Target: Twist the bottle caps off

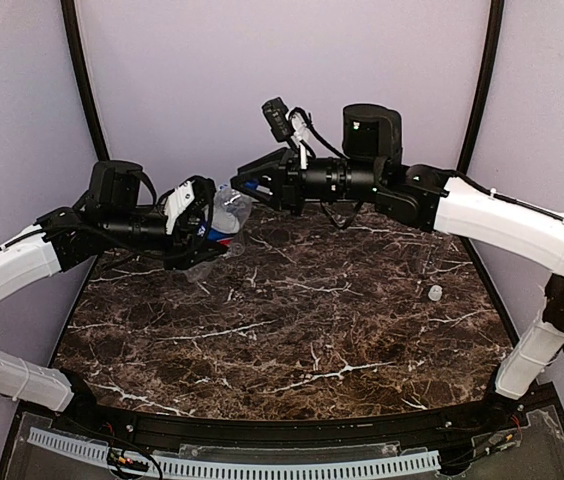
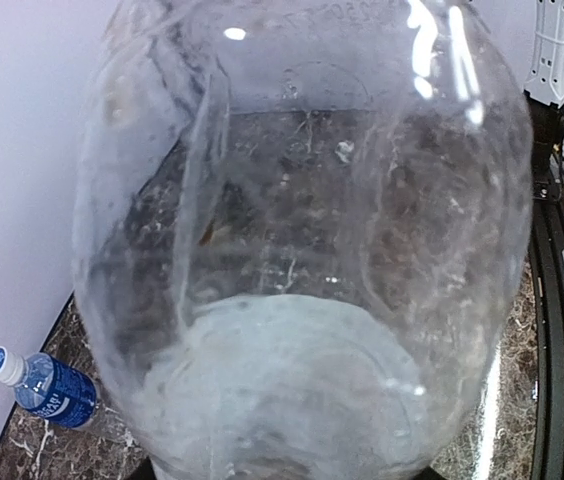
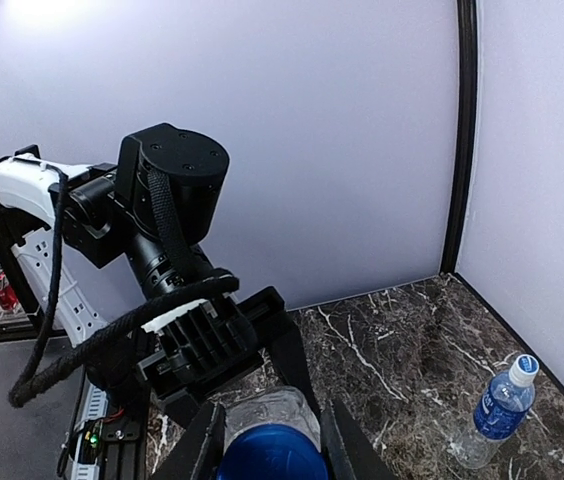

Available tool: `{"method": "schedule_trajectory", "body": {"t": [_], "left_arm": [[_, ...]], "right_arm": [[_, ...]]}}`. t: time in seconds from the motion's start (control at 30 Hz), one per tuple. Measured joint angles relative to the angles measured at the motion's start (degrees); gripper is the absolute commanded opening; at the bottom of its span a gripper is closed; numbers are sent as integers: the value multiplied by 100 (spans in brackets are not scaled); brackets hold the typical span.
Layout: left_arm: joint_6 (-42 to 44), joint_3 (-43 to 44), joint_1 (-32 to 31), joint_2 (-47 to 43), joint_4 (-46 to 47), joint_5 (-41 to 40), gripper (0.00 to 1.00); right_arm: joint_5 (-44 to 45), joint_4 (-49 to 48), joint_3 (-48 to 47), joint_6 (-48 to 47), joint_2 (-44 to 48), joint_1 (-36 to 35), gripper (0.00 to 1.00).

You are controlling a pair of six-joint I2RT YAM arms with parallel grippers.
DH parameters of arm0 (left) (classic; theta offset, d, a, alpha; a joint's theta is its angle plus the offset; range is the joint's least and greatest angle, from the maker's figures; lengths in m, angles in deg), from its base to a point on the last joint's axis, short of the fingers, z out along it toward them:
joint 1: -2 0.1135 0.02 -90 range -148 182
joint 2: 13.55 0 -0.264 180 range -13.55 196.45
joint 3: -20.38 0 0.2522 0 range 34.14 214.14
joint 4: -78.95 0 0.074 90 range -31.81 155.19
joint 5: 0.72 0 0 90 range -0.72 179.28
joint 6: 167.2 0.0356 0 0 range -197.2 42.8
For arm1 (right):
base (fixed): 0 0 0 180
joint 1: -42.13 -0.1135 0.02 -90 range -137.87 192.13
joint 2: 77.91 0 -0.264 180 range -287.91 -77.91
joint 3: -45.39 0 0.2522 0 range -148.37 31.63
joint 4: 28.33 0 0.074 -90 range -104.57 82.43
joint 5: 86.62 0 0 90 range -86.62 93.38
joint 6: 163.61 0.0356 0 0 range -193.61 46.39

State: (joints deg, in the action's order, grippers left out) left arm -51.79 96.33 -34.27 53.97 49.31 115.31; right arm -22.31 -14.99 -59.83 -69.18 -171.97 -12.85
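Observation:
My left gripper [image 1: 205, 222] is shut on the clear Pepsi bottle [image 1: 224, 222] and holds it tilted above the back left of the table. The bottle's clear body [image 2: 302, 260] fills the left wrist view and hides the fingers. My right gripper [image 1: 244, 186] meets the bottle's top. In the right wrist view its fingers [image 3: 202, 448] sit on either side of the dark blue cap [image 3: 272, 460], closed on it. The blue-labelled water bottle [image 3: 500, 408] lies on the table with its pale cap [image 2: 3, 365] on. The white cap [image 1: 435, 293] at the right is on a clear bottle. This unlabelled bottle lies on the table.
The dark marble table [image 1: 292, 330] is walled by lilac panels with black corner posts [image 1: 482, 80]. A black rail with a white cable strip [image 1: 262, 465] runs along the near edge. The water bottle [image 2: 50, 392] lies by the back wall.

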Motion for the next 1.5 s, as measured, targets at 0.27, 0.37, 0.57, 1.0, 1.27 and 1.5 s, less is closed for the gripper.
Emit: {"method": "schedule_trajectory", "body": {"t": [0.27,0.37,0.57,1.0,1.27,1.5], "left_arm": [[627,-109,-70,-11,334,-1235,39],[1259,-225,-251,-17,570,-2175,39],[2361,-323,-671,-17,1119,-3574,40],[2997,-535,-815,-48,1676,-4323,40],[3010,-535,-815,-46,1801,-4389,40],[3003,-535,-826,-24,1799,-4389,40]], "right_arm": [[378,472,-15,592,83,55,87],[527,758,-17,986,210,151,87],[667,1097,-179,1593,247,389,86],[278,1438,-588,1950,-208,426,59],[302,1447,-485,1947,-205,442,40],[273,1427,-459,1821,-205,442,15]]}}
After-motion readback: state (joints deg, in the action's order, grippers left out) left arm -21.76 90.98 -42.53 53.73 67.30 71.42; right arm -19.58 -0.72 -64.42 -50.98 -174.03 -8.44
